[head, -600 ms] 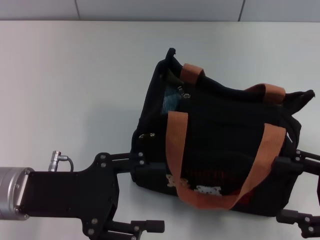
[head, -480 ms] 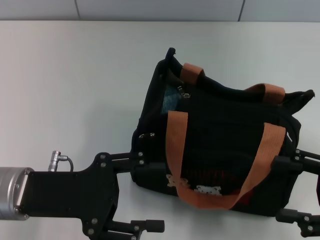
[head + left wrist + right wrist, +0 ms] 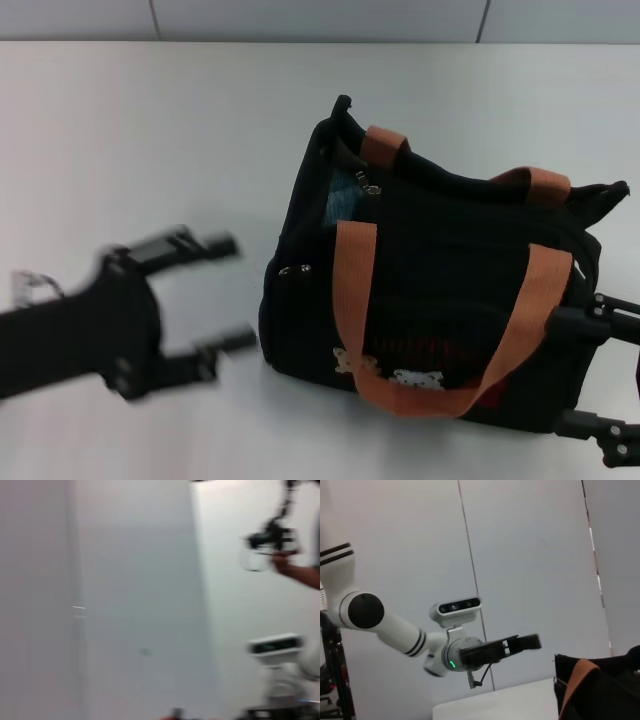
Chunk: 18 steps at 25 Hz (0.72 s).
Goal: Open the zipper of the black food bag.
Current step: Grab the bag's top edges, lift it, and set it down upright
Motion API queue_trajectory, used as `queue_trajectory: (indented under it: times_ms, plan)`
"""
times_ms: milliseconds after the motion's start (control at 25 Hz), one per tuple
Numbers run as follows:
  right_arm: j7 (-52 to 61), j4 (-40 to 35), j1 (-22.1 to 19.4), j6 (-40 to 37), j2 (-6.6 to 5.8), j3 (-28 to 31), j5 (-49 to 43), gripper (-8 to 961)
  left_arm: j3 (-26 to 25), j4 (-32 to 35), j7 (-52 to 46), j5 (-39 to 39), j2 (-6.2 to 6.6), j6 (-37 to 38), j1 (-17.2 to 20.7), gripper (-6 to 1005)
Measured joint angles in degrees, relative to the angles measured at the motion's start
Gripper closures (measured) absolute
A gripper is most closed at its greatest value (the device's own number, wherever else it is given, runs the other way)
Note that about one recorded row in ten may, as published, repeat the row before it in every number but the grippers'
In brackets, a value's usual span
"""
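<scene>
- The black food bag [image 3: 430, 290] stands on the white table [image 3: 150, 130], right of centre.
- Its zipper [image 3: 368, 185] pull sits at the far top rim.
- My left gripper [image 3: 215, 290] hangs spread wide, beside the bag.
- My right gripper [image 3: 590, 375] is parted at the bag's right end.

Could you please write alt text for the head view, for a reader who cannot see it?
A black food bag with two orange-brown handles sits on a white table, its zipper partly open at one end. The left gripper, open and motion-blurred, is beside the bag without touching it; the right gripper is open at its opposite end.
</scene>
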Motion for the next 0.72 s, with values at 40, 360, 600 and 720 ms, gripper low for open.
queue_trajectory:
  times_ms: [40, 360, 600, 720]
  plan:
    - [0.0, 0.0, -0.02, 0.0, 0.0, 0.22, 0.02, 119, -2.73, -0.41, 0.25, 0.15, -0.03, -0.54, 0.47, 228]
    - [-0.11, 0.0, 0.28, -0.11, 0.0, 1.18, 0.04, 122, -4.44, -7.99, 6.2, 4.11, -0.36, -7.17, -0.68, 228]
    - [-0.25, 0.0, 0.37, -0.35, 0.0, 1.21, 0.11, 124, -4.09, -16.95, 11.93, 4.24, -0.81, -11.16, -5.12, 228]
    - [-0.35, 0.0, 0.12, -0.45, 0.0, 1.27, 1.63, 125, -4.5, -21.38, 15.82, 3.45, -0.98, -13.77, -7.26, 229]
